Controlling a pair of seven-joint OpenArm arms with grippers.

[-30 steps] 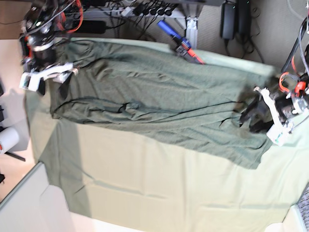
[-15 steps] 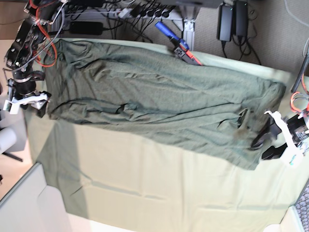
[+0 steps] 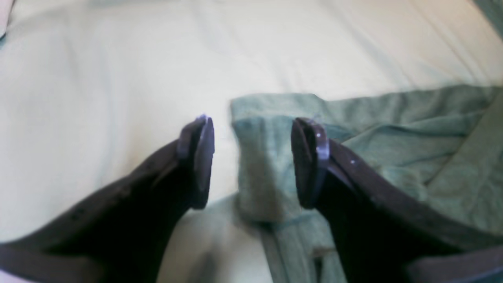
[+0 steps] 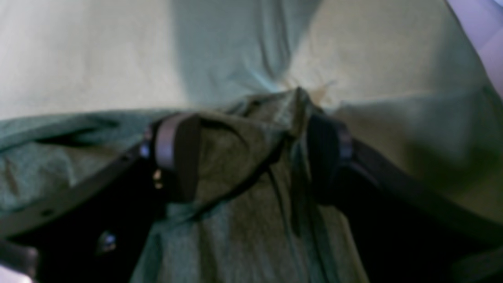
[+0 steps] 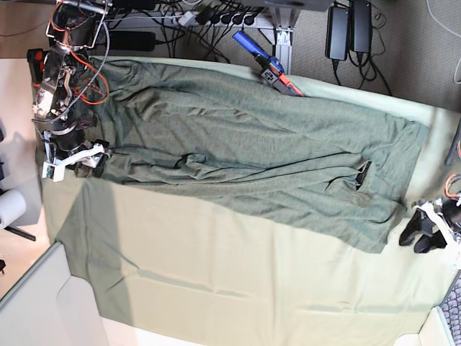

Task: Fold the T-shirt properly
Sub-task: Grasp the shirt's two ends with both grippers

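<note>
Now both grippers are standing wide open, the left gripper (image 5: 425, 235) having backed off the T-shirt (image 5: 245, 151) corner onto bare table cloth (image 5: 216, 281) while the right gripper (image 4: 251, 153) is straddling a bunched corner unclamped, so the spread shirt is awaiting its next fold.

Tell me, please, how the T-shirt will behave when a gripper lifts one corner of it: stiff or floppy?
Probably floppy: the T-shirt lies in soft wrinkles and bunches between the right gripper's jaws. It looks thin, so likely light. On the smooth table cloth it may drag and crease rather than hold its shape.
</note>
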